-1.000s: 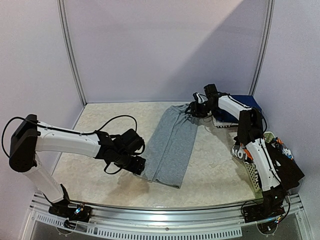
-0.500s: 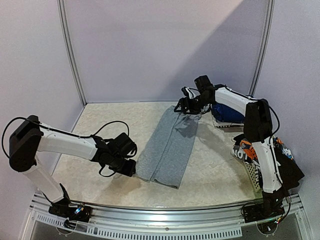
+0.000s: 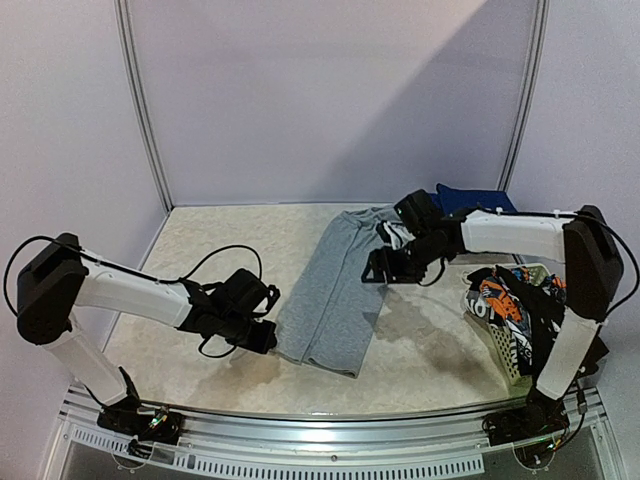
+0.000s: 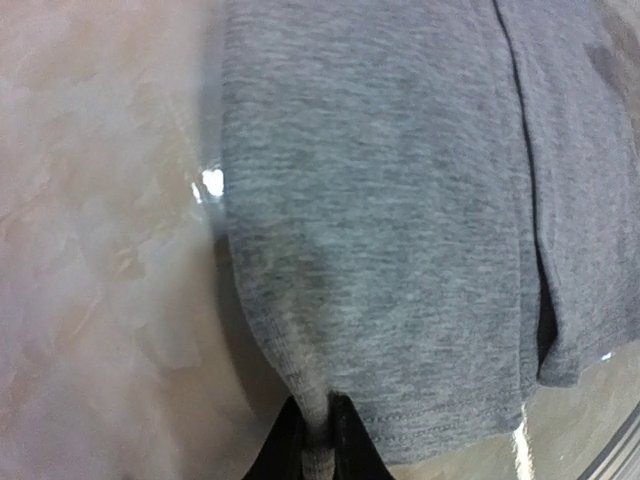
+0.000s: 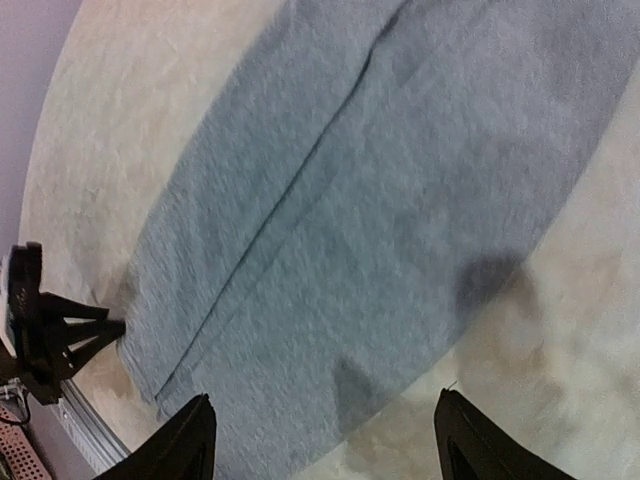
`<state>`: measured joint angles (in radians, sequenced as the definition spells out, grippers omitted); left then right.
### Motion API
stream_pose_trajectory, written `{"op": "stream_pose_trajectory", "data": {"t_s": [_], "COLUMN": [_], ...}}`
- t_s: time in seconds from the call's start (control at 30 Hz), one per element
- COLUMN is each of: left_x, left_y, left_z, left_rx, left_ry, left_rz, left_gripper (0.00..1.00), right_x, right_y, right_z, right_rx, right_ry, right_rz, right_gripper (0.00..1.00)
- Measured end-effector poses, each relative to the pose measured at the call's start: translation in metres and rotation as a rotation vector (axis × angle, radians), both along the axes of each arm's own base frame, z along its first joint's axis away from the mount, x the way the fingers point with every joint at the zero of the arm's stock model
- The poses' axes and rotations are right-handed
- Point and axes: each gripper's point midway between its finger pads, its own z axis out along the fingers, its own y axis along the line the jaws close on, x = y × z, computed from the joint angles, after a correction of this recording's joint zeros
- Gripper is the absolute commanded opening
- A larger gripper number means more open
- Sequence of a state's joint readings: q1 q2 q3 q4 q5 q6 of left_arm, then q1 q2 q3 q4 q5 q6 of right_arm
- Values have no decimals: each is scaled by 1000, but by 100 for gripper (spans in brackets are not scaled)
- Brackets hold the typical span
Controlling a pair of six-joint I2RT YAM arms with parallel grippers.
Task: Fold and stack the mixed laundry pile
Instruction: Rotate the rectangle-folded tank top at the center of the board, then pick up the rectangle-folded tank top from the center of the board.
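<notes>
Two near corners are needed for this fold, and only one is gripped so far. The grey shirt [image 3: 338, 285] is spread as a long strip in the middle of the table [image 3: 200, 240], its near end towards the arm bases. Its near left corner is pinched by the left gripper [image 4: 320, 442], whose jaws are pressed together on a thin ridge of hem drawn up off the surface. The right gripper [image 5: 325, 450] is held above the right side of the strip, with its jaws spread wide and nothing between them.

Printed pieces [image 3: 497, 300] are heaped in the pale green basket [image 3: 505, 350] at the right, and a navy blue piece [image 3: 478, 197] is seen at the far right.

The near right corner probably has to be taken next. It is best approached low, so that every layer is caught rather than the top one alone. The left pinch looks shallow, so a slow lift is advised. Both corners should be raised level and carried together towards the far end, so that the hem is laid square and no twist is left in the fold.
</notes>
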<state>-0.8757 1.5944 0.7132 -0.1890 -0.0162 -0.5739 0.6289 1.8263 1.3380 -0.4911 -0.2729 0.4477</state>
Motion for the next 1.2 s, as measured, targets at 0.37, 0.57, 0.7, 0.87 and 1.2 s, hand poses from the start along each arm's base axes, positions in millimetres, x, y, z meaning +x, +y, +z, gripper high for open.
{"op": "stream_pose_trajectory", "data": {"t_s": [0.37,0.57,0.7,0.87,1.2], "left_x": [-7,-10,-16,-38,-43], "left_y": [-13,-18,-20,-21,-11], "left_z": [0,0,0,2,1], "left_rx": [-114,-144,-157,-141,-102], "left_ry": [4,-2,-6,2,-14], "left_rz": [-17,-11,-8,-29,-2], "left_gripper": [4,3,3,3,3], "right_x": [-150,-181,-189,-195,-202], "right_y": [6,15,22,27,21], "right_z": [-46,-58,-64,-74,-82], "right_rx": [5,47,83,96,92], "right_ry": [144,175,192,211,219], "right_rz": [0,-32,-52,-75,-121], "right_gripper": [68,58,54,47,48]}}
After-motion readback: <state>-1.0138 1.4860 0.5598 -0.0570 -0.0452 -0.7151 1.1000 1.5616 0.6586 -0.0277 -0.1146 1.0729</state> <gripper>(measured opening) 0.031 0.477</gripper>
